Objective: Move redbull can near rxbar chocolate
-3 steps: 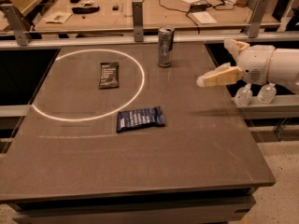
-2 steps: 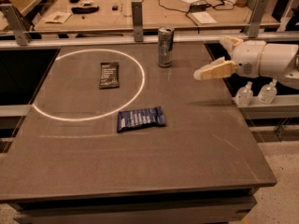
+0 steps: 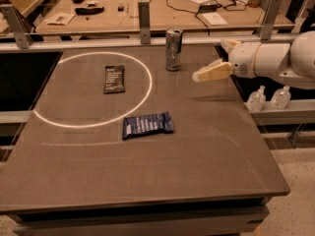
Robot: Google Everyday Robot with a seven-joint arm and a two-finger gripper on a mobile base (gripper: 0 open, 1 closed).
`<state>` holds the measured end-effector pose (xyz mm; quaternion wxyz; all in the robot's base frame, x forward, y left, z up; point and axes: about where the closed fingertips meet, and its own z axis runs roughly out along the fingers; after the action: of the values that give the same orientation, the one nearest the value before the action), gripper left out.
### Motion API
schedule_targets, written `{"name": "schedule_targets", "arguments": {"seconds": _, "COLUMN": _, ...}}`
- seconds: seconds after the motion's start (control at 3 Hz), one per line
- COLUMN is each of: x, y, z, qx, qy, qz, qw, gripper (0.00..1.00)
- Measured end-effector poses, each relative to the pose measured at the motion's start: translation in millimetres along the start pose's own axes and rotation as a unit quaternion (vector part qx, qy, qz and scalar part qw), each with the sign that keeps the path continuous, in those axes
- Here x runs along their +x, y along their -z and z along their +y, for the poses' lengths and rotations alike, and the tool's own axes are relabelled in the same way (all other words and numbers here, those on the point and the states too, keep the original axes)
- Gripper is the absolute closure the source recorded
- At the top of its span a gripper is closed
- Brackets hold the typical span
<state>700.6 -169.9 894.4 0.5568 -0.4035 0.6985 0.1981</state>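
Claw (image 3: 209, 59) is hovering above the right side of the desk (image 3: 206, 151), open and holding nothing. Its pale fingers (image 3: 212, 72) are spread and pointing left toward the redbull can (image 3: 173, 49). It is near the can but clearly not touching it.

The redbull can is standing upright near the desk's back edge, just outside the white ring (image 3: 147, 90). The rxbar chocolate (image 3: 114, 78) is lying flat inside that ring, left of the can and well apart from it. A blue wrapper (image 3: 147, 125) is lying nearer the front on the ring's edge; it is not the target.

Judging the step as the approach to the grasp, with the can not yet moved.

Risks:
- The can is tall and slim, so a fingertip clipping its side on the way in is likely tipping it and sending it rolling.
- The back rail is sitting close behind the can, leaving little room for the far finger.
- A high or off-centre pinch is risking slip on the smooth metal.
- Setting down too close is risking landing on the bar itself.
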Motion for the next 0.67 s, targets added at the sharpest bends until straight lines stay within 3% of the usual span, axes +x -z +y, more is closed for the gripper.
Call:
{"name": "schedule_targets", "arguments": {"seconds": 0.33, "x": 0, "y": 0, "z": 0, "qx": 0.0, "qy": 0.0, "qz": 0.0, "qw": 1.0, "gripper": 0.0}}
{"name": "schedule_targets", "arguments": {"seconds": 0.67, "x": -2, "y": -20, "z": 2, "qx": 0.002, "qy": -0.011, "qz": -0.001, "qw": 0.9999, "gripper": 0.0}}
